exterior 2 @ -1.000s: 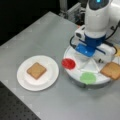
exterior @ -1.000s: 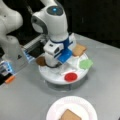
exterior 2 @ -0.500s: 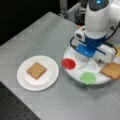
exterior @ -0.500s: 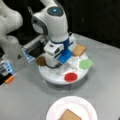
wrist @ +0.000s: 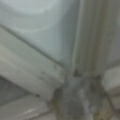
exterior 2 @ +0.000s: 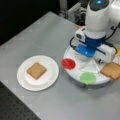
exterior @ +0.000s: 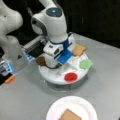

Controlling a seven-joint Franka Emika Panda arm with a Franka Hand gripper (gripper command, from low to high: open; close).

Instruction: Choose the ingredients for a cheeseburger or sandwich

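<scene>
One tan bread slice lies on the white plate. A round white divided tray holds the other ingredients: a second bread slice, a dark brown patty and a sliver of yellow cheese. My gripper is lowered onto the tray's middle, next to the patty, and the hand hides its fingertips. The wrist view shows only the tray's white dividers up close.
A red disc and a green piece also lie on the tray. The arm's base and an orange object stand at a front view's left.
</scene>
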